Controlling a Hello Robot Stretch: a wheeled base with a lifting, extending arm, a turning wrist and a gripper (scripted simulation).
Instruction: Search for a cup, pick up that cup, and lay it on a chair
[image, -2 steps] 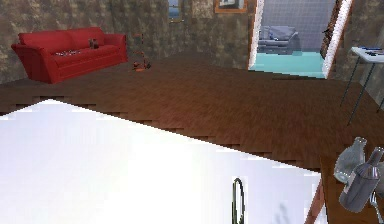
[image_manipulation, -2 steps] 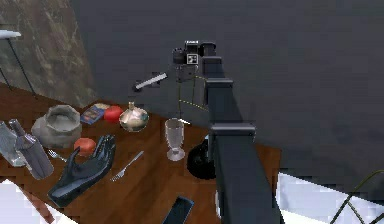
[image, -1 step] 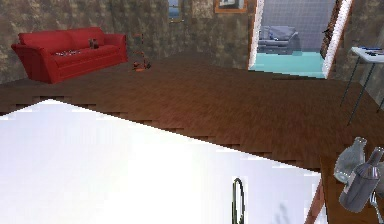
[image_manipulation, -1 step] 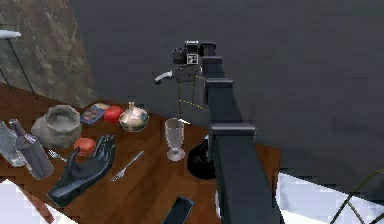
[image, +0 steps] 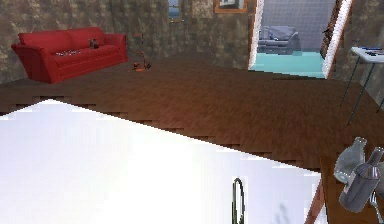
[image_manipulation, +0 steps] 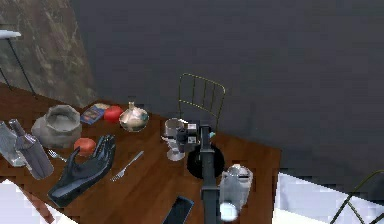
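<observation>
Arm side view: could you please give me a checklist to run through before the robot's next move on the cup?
1. Target found: a silver cup stands upright on the table: ok.
2. Reach: the gripper shows right by the cup; contact: cannot tell.
3. Cup held: cannot tell.
4. Drop-off located: a chair stands past the table's far edge: ok.
5. Clearance: a glass jar stands close beside the arm: probably not ok.

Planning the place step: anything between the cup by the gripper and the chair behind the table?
Nothing visible. The cup stands near the far edge of the table, the chair directly beyond it. The round pot sits to the view's left, off that line.
</observation>
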